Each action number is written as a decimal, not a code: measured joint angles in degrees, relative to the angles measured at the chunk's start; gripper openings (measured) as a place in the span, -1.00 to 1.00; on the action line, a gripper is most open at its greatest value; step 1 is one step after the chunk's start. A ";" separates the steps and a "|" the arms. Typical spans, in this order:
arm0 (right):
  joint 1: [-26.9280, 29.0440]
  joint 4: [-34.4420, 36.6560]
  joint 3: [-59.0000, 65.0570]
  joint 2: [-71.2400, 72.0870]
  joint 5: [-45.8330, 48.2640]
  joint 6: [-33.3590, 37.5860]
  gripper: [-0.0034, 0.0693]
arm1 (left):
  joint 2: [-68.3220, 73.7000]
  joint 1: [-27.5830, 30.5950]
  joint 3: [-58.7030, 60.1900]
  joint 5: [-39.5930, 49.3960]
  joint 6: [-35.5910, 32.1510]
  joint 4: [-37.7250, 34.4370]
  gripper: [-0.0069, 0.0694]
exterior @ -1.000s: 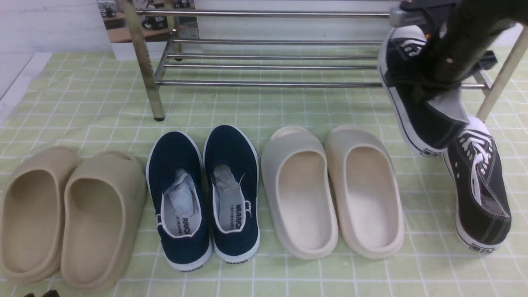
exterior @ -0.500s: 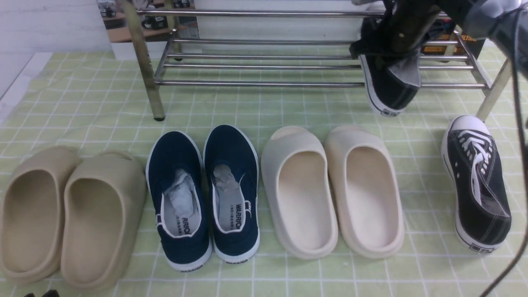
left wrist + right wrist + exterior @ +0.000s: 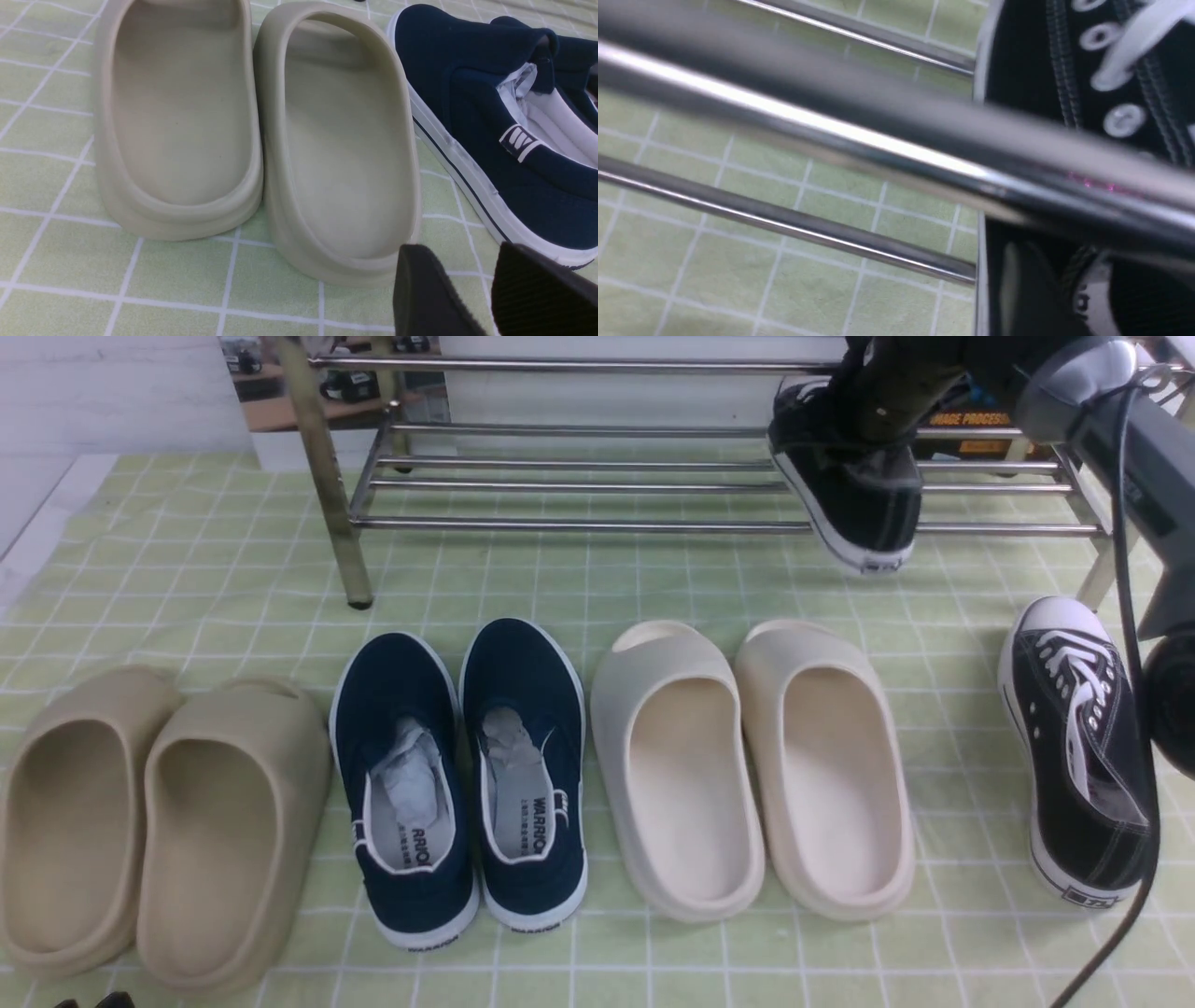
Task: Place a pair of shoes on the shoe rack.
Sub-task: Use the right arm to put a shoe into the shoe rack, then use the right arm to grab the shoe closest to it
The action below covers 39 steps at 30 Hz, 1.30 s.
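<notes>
Shoe rack (image 3: 597, 525), lower shelf, right end: one black sneaker (image 3: 854, 513), right tool (image 3: 879, 443) opened at its collar; long axis front-to-back, toe rearward, heel overhanging the front bar. Second sneaker (image 3: 1083, 747) lies on the worktop (image 3: 653, 579) near the rack's right leg, toe rackward. Left tool (image 3: 467, 275) narrowly parted, empty.

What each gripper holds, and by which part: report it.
Right gripper has opened and let go of a black sneaker, at the rack. Left gripper open, holding nothing.
</notes>
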State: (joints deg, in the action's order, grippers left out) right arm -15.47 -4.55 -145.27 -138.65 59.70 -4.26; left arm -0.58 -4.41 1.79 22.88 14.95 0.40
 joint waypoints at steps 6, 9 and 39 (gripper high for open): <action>0.00 4.87 10.48 11.15 0.94 0.66 0.54 | 0.00 0.00 0.00 0.00 0.00 0.00 -0.19; 0.13 6.14 22.09 22.50 0.73 0.96 0.62 | 0.00 0.00 0.00 0.00 0.00 0.00 -0.19; 9.97 -4.41 71.80 31.04 -11.91 -14.81 -0.34 | 0.00 0.00 0.00 0.00 0.00 0.00 -0.19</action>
State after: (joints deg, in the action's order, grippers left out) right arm -5.50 -8.96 -73.47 -107.61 47.79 -19.08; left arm -0.58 -4.41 1.79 22.88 14.95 0.40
